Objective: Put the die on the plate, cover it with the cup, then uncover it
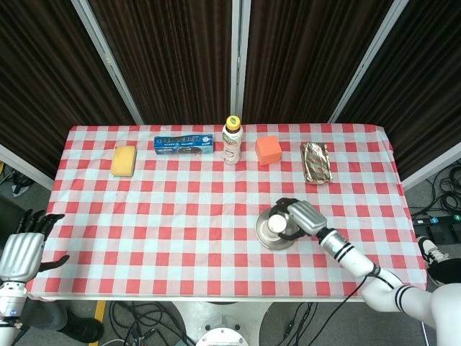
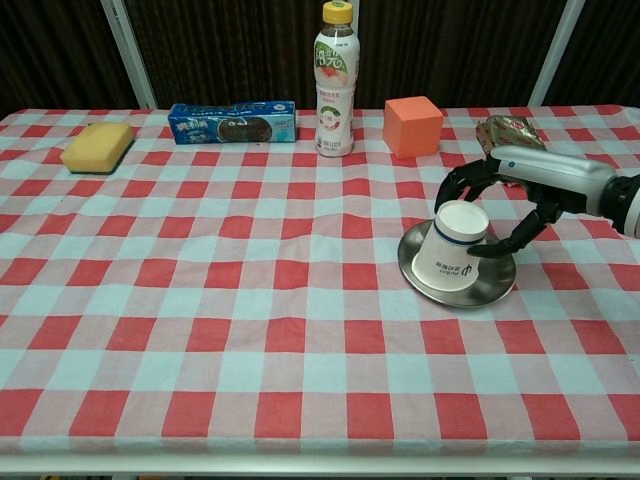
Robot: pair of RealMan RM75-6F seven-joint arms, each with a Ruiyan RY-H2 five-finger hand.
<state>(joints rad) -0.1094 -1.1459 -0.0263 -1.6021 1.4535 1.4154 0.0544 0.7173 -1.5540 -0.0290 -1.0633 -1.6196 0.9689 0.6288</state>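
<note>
Cup (image 2: 452, 252) inverted on plate (image 2: 500, 291), base up.

Both views are bright and evenly lit, seemingly from overhead. Shadows are short and soft: a faint one sits under the bottle (image 2: 336, 78), another under the cup (image 2: 453, 250) on the plate (image 2: 425, 282). The metal plate shows a mild sheen, without harsh glare. The dark curtains (image 1: 173, 58) behind stay nearly black. Focus is sharp across the checked tablecloth (image 2: 200, 300), with no motion blur. The table's far edge bows slightly in the head view.
</note>
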